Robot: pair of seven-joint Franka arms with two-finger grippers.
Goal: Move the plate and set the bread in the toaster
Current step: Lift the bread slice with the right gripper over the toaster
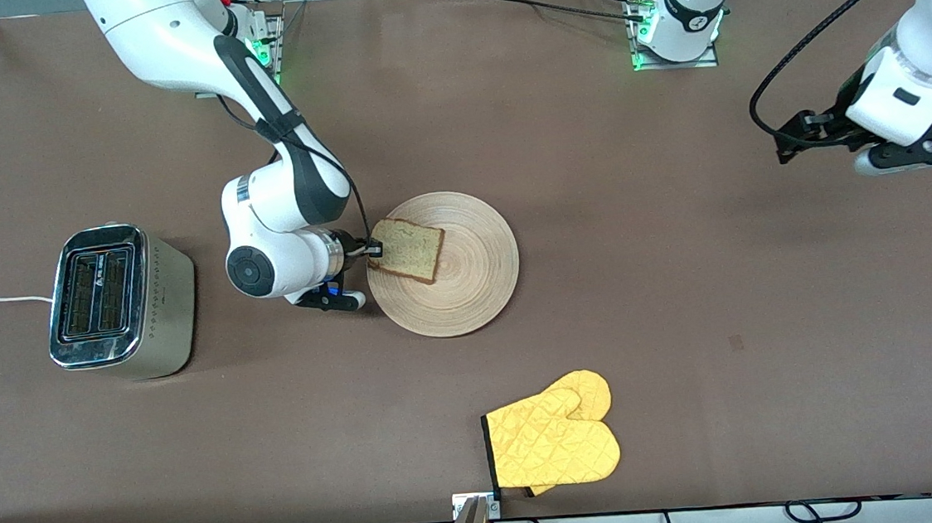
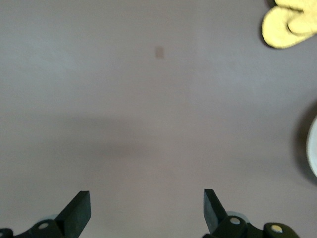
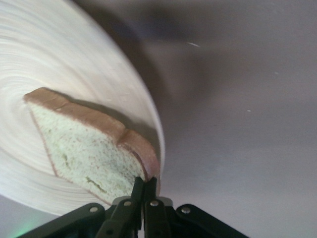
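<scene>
We see the right hand (image 1: 372,249) reaching sideways, pinched shut on the squarish brown bread slice (image 1: 408,249) over the round light-wood plate (image 1: 468,286). Left hand (image 2: 147,210) moves wide open, empty, above bare desk (image 1: 685,294), well apart from the plate.

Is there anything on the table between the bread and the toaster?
Only the right arm's own wrist. The right gripper is shut on the bread over the plate; bare table leads to the toaster.
</scene>
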